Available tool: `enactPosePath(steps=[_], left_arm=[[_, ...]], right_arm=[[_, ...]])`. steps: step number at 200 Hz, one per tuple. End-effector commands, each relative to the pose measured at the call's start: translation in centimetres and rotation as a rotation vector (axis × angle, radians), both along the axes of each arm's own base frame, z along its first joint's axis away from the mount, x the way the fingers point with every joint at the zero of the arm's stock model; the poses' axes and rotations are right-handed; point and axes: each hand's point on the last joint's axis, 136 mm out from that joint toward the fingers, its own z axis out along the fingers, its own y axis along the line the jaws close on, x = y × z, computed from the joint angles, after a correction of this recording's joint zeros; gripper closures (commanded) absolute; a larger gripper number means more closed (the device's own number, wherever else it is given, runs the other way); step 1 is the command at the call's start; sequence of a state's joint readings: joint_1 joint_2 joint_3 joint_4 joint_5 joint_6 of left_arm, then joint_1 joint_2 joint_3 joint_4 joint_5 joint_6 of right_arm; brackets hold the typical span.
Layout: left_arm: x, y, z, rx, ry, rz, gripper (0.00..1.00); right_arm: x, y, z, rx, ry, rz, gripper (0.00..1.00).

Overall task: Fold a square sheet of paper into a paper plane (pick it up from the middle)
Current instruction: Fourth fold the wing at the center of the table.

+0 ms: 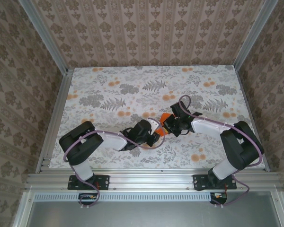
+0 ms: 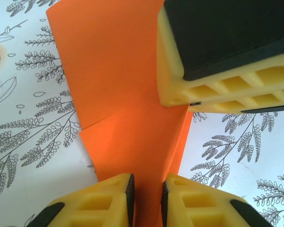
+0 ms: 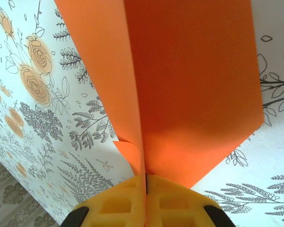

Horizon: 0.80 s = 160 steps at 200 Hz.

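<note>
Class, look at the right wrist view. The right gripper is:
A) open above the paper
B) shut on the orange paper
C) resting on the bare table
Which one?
B: the right gripper has its fingers pressed together with the paper pinched between them.

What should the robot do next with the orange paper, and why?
Probably close the left end effector on the orange paper: it straddles the paper with a gap showing, while the right end effector is shut on the fold.
</note>
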<state>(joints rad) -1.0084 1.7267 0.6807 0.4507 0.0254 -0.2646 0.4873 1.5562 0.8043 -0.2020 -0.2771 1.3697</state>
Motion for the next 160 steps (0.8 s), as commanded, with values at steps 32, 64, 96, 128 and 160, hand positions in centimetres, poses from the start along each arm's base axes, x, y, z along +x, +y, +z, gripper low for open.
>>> enactPosePath(steps=[32, 64, 96, 128, 160], left_arm=[[-0.3, 0.2, -1.0, 0.025, -0.003, -0.008, 0.86], [-0.8, 0.3, -1.4, 0.019, 0.028, -0.012, 0.89], [-1.0, 0.4, -1.7, -0.004, 0.076, 0.001, 0.92], [-1.0, 0.4, -1.5, -0.066, 0.156, 0.014, 0.93], [-0.8, 1.0, -1.7, -0.117, 0.231, 0.055, 0.94]], right_arm=[[0.0, -0.1, 0.9, 0.049, -0.012, 0.005, 0.76], [1.0, -1.1, 2.3, 0.048, -0.154, 0.057, 0.53], [1.6, -1.4, 3.1, 0.022, -0.316, 0.201, 0.5], [1.5, -1.2, 2.7, 0.024, -0.429, 0.304, 0.55], [1.4, -1.2, 2.3, 0.012, -0.492, 0.343, 0.59]])
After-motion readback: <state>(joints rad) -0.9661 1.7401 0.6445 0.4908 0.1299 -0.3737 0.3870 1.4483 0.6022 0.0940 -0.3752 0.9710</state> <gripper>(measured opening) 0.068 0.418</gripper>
